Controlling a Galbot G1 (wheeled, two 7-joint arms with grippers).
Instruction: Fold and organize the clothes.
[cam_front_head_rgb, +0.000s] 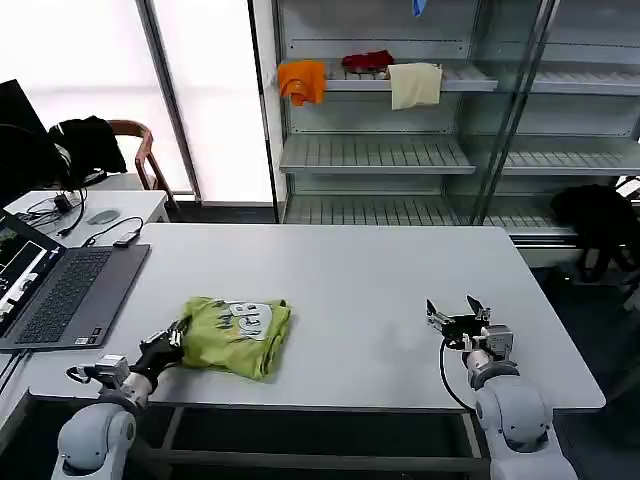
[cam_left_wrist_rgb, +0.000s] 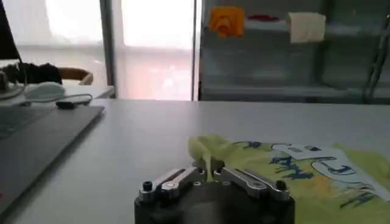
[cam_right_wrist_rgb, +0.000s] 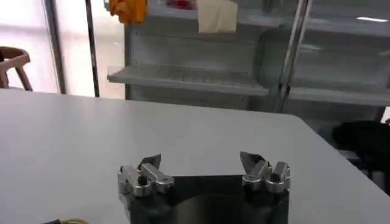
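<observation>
The lime yellow-green T-shirt (cam_front_head_rgb: 238, 335) lies folded into a compact bundle, white and blue print facing up, near the counter's (cam_front_head_rgb: 350, 280) front edge and toward its left side, just right of the open laptop (cam_front_head_rgb: 60, 290) at the left edge. The left end effector (cam_front_head_rgb: 172, 340) is at the bundle's left edge with its fingers pinched narrow on a fold of the T-shirt's fabric (cam_left_wrist_rgb: 204, 159). The right end effector (cam_front_head_rgb: 456, 318) sits low over the bare counter near the front right corner, well apart from the T-shirt, its fingers (cam_right_wrist_rgb: 149, 165) spread wide and holding nothing.
</observation>
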